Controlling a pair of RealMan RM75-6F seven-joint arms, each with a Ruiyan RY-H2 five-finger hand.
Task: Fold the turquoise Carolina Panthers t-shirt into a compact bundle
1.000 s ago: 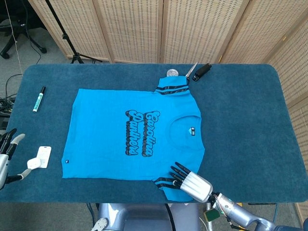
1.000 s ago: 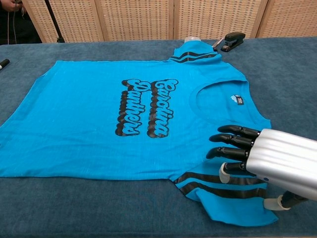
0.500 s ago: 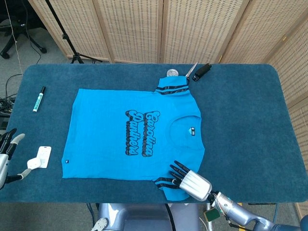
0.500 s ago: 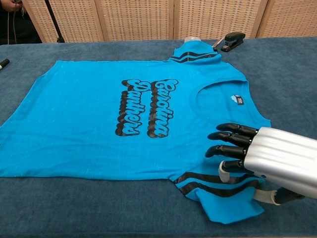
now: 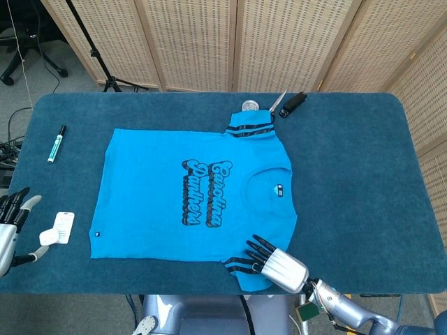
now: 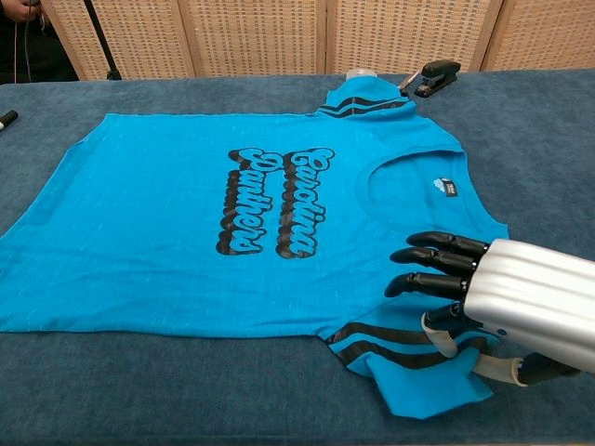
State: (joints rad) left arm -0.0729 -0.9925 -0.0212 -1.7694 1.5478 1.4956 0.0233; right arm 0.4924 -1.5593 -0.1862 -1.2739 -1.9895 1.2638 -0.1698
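The turquoise t-shirt lies flat and print-up on the blue table, its collar toward the right. In the chest view the shirt fills the middle. My right hand hovers over the near sleeve, with its dark fingers stretched out straight above the striped cuff. The thumb touches the sleeve cloth, which is bunched up against it. In the head view this right hand sits at the table's front edge. My left hand hangs off the front-left corner, fingers apart and holding nothing.
A green marker lies at the far left and a white tag near my left hand. A black stapler, a metal tool and a round lid sit behind the far sleeve. Wicker screens stand behind the table.
The near sleeve's loose end has drawn in toward my right hand and bunched up, and the thumb has shifted onto the cloth. My left hand has barely moved.
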